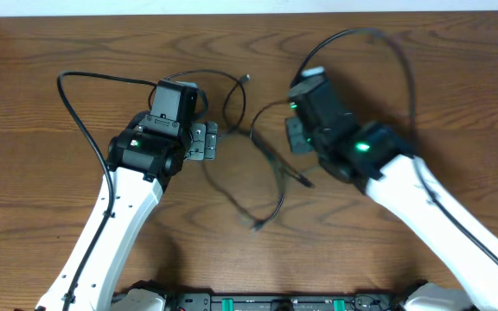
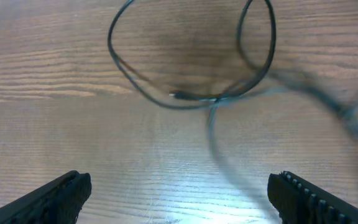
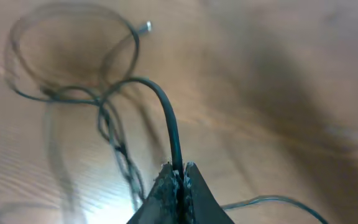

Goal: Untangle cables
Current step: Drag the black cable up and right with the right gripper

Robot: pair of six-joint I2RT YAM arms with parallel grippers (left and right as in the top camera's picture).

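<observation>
Now | right jaws: pinched on black cable (image 3: 174, 138) between tips | left jaws: wide, empty; cable tangle (image 2: 188, 99) ahead of them on desk (image 2: 55, 127)

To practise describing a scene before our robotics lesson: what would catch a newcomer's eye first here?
First the loose tangle of thin black cables looping across the middle of the wooden table, between the two arms. The right claw is pinched shut on one of those cables, while the left claw hangs wide open above the loops, holding nothing.
</observation>
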